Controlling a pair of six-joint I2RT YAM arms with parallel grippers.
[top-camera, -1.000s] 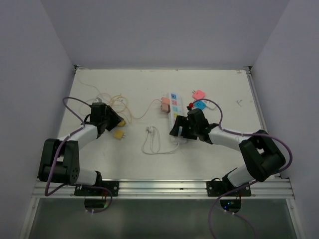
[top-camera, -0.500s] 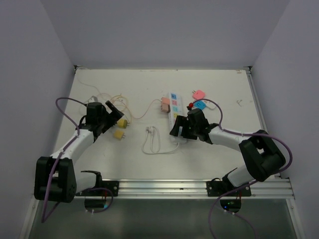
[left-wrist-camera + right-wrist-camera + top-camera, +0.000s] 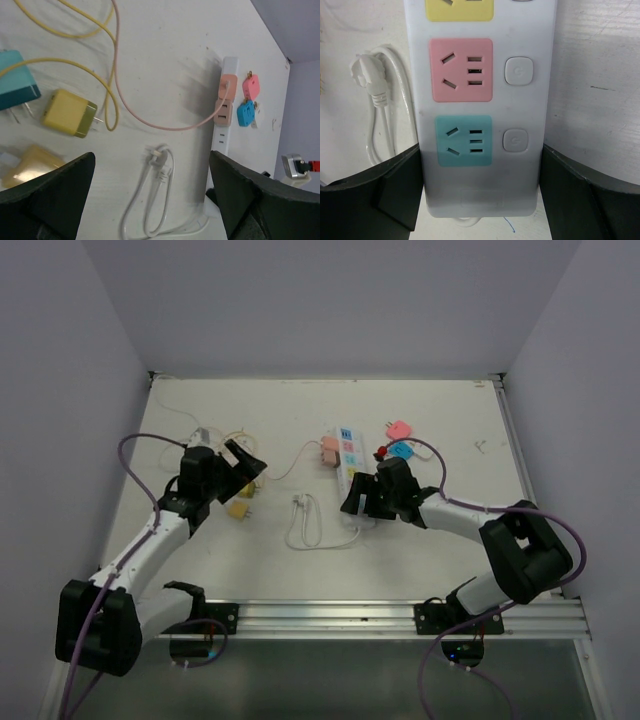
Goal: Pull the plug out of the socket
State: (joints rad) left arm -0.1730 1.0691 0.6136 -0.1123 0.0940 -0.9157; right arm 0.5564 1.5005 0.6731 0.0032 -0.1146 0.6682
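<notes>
While the right tool (image 3: 481, 155) is clamping the near end of the long white pastel-faced power strip (image 3: 350, 462) — lying near-to-far on the tabletop (image 3: 445, 430) — the wide-open, empty left tool (image 3: 245, 465) is hovering left of its far-end square pink plug (image 3: 330, 450).

Long white rectangular plastic power strip (image 3: 480, 100) up close: outlet faces run yellow, then pink, then teal, each beside a pale grey button. On the white tabletop (image 3: 165, 35) there's a mustard-yellow cube plug (image 3: 70, 114), a teal block adapter (image 3: 15, 82), a thin salmon-pink cable (image 3: 170, 129) and a looped white cord (image 3: 150, 200). Peach-pink plugs (image 3: 228, 86) against the strip's white, and a rose-pink flat adapter (image 3: 251, 86) and a bright blue flat adapter (image 3: 245, 112) alongside.
</notes>
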